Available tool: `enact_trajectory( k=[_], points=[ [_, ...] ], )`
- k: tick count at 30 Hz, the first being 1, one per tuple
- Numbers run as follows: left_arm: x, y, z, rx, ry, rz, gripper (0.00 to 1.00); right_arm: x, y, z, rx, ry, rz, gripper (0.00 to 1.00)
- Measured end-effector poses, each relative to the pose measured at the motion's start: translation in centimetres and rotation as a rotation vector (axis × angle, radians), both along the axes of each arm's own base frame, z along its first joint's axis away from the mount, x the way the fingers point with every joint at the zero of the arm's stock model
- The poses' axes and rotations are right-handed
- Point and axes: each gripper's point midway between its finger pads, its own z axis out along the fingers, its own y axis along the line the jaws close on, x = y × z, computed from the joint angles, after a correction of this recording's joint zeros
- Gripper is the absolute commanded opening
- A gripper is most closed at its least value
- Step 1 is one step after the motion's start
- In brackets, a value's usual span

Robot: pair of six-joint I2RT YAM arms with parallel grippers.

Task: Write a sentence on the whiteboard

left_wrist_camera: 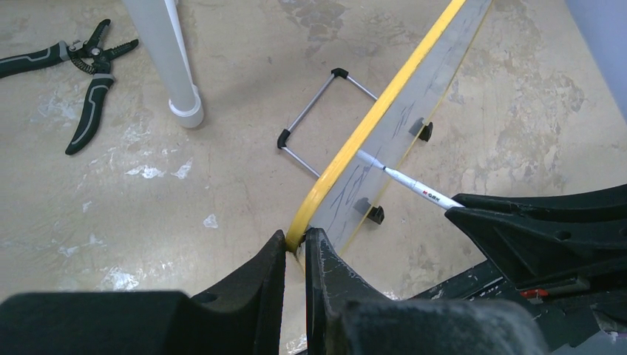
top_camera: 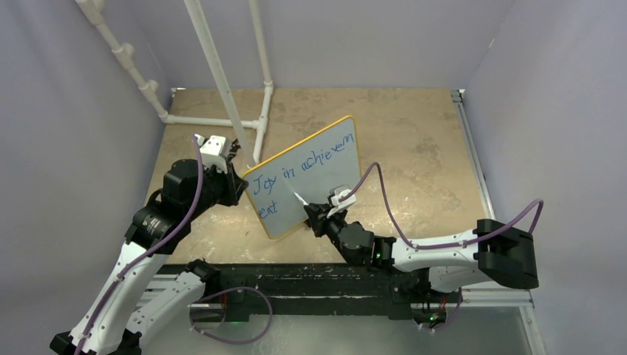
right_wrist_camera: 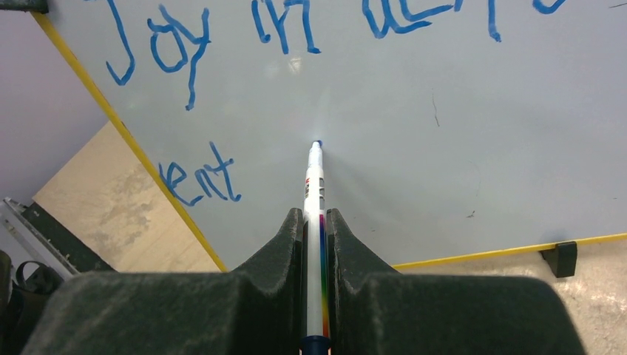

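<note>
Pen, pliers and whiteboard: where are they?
pen (right_wrist_camera: 314, 185), right wrist view, white barrel.
pliers (left_wrist_camera: 89, 111), left wrist view, black handle.
whiteboard (left_wrist_camera: 399, 85), left wrist view, yellow rim.

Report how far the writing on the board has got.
Done: blue handwritten words, "Joy in achievem" with "ent" beneath, on the small yellow-rimmed white board. In hand: the right gripper, jaws shut on a thin white marker pen, puts its tip at bare board right of "ent"; the left gripper clamps the yellow rim. Left: probably more words; nothing follows "ent" yet.
</note>
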Motion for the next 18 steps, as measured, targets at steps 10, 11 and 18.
enact_trajectory(
  k=[10, 11, 18],
  points=[
    [0.0, 0.1, -0.1, 0.004, 0.003, 0.004, 0.0, -0.4, 0.5, -0.3, 0.001, 0.01, 0.028, 0.0],
    [0.0, 0.1, -0.1, 0.004, 0.003, 0.004, 0.0, -0.5, 0.5, -0.4, 0.002, 0.013, 0.028, 0.0],
    [0.0, 0.1, -0.1, 0.004, 0.003, 0.004, 0.0, -0.5, 0.2, -1.2, -0.002, 0.046, 0.005, 0.0]
  ],
)
